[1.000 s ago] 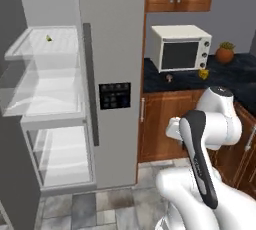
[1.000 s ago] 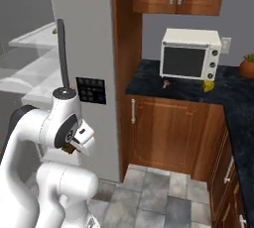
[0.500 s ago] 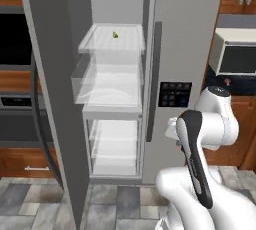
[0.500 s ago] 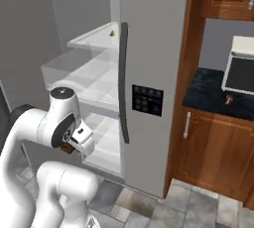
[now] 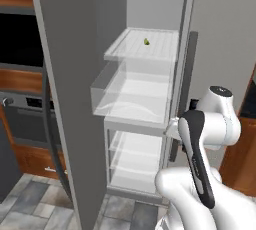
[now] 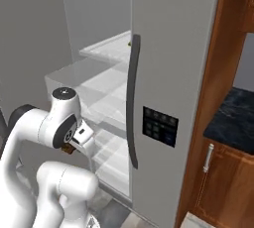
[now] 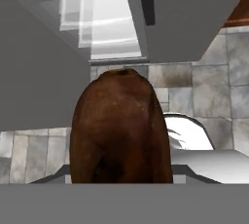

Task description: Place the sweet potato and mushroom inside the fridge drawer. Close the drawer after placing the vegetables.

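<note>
My gripper [image 6: 67, 147] is tucked low against the arm's front and is shut on the sweet potato [image 7: 120, 128], a brown oblong lump that hides the fingertips in the hand view. A bit of its brown shows under the hand [image 6: 65, 148] in the right base view. The fridge drawer [image 5: 131, 94], a clear wide bin, stands pulled out of the open fridge ahead of me, and it also shows past my arm [image 6: 94, 85]. It looks bare inside. The mushroom is out of view.
A small green pear-shaped item [image 5: 146, 41] lies on the white shelf [image 5: 155, 49] above the drawer. The open grey fridge door [image 5: 65, 99] stands at the left. The shut door with its dark handle [image 6: 132, 98] is at the right, beside wooden cabinets [image 6: 218, 177].
The whole picture has shifted: the base has swung from the counter with the microwave round to face the open fridge. The arm keeps its folded pose with the sweet potato in the gripper.
</note>
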Robot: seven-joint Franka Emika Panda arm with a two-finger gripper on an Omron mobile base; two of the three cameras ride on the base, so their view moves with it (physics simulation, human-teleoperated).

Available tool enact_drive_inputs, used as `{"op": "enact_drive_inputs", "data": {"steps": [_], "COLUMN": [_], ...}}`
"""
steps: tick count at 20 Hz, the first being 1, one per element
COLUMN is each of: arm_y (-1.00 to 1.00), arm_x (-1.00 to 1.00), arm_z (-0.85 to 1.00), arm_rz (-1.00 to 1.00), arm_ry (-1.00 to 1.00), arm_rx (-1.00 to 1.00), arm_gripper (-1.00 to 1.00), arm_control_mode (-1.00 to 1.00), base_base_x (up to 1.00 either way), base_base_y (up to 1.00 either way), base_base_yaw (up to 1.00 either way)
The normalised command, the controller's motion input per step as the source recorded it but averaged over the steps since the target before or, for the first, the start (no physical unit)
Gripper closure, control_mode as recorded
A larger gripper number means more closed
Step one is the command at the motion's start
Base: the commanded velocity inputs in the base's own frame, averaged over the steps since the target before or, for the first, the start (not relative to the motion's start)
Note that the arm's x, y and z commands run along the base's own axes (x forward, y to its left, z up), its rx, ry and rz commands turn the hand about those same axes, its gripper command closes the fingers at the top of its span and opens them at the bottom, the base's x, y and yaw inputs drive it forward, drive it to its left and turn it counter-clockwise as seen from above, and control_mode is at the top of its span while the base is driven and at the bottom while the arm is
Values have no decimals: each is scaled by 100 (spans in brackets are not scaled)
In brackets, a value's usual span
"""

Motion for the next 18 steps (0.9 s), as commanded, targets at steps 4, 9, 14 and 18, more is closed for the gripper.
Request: {"op": "enact_drive_inputs", "data": {"steps": [4, 9, 14, 18], "arm_y": [0, 0, 0, 0], "arm_x": [0, 0, 0, 0], "arm_z": [0, 0, 0, 0], "arm_rz": [0, 0, 0, 0], "arm_ry": [0, 0, 0, 0], "arm_rx": [0, 0, 0, 0], "arm_gripper": [100, 100, 100, 100], "arm_control_mode": [100, 100, 100, 100], "base_base_x": [14, 0, 40, 2], "base_base_y": [-3, 1, 0, 0], "base_base_yaw": [24, 17, 15, 15]}}
